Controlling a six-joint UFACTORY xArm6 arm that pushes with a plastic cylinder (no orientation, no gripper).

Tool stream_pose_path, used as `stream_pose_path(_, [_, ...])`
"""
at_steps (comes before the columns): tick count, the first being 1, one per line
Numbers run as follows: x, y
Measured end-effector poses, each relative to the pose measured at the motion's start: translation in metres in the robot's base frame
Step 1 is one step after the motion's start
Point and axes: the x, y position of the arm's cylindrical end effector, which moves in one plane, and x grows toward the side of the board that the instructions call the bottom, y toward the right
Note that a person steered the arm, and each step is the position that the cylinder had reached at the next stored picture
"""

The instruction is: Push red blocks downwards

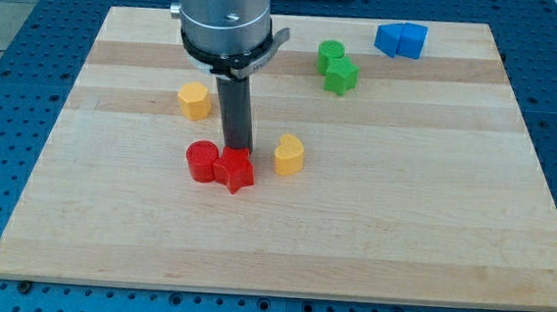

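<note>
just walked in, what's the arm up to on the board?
The arm is working on the two red blocks near the board's middle. My tip sits just above the red star block, at its upper edge, with the red cylinder touching it on the view's left. Both reds lie about midway down the board. Yellow, green and blue blocks lie apart, untouched.

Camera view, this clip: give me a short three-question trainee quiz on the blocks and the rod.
1. True or false: the red cylinder and the red star block touch each other.
2. Where is my tip? A) just above the red pair B) beside the blue blocks C) off the board
3. Fill in: the green blocks lie toward the view's ____.

Key: 1 true; 2 A; 3 top.
</note>
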Motion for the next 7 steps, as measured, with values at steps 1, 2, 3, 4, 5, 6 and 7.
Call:
stream_pose_path(1, [0.003, -0.011])
stream_pose_path(2, [0.015, -0.033])
stream_pose_path(3, [0.033, -0.057])
stream_pose_path(4, [0.041, -0.069])
stream_pose_path(5, [0.038, -0.069])
stream_pose_path(6, [0.032, -0.091])
stream_pose_path(7, [0.034, -0.137])
